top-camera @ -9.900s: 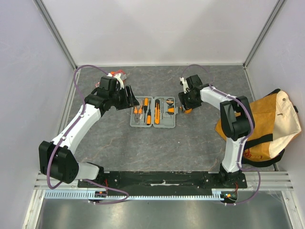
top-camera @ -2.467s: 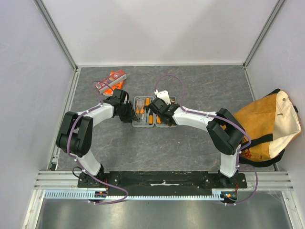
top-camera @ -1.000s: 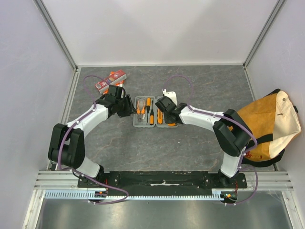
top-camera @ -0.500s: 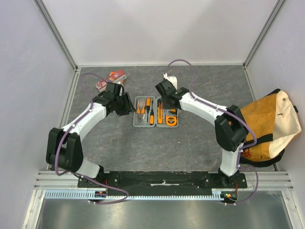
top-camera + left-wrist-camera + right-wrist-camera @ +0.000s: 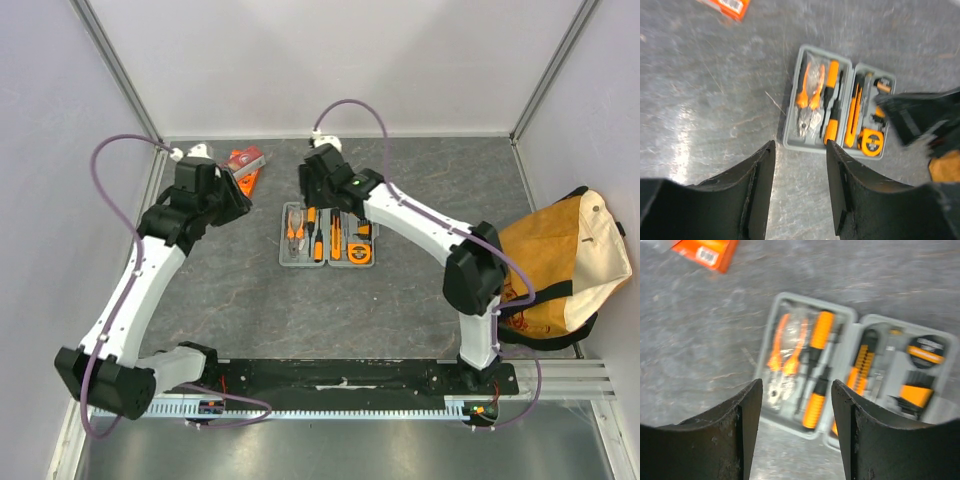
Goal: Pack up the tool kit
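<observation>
The grey tool kit case (image 5: 300,263) lies open and flat on the table, with orange-and-black tools in its slots. The left wrist view shows the case (image 5: 810,149) with pliers (image 5: 807,92), screwdrivers (image 5: 832,107) and a tape measure (image 5: 871,140) inside. My left gripper (image 5: 240,203) hovers to the left of the case, open and empty (image 5: 800,190). My right gripper (image 5: 312,192) hovers above the case's far left edge, open and empty (image 5: 796,425). The right wrist view looks down on the case (image 5: 810,296), slightly blurred.
A red-orange packet (image 5: 245,160) lies at the back left, also in the left wrist view (image 5: 725,5) and the right wrist view (image 5: 707,252). A tan canvas bag with black straps (image 5: 560,265) sits at the right edge. Grey walls enclose the table.
Both grippers have risen off the case. The left arm swung back and left. The right gripper moved towards the far left of the case. The case stays open.
</observation>
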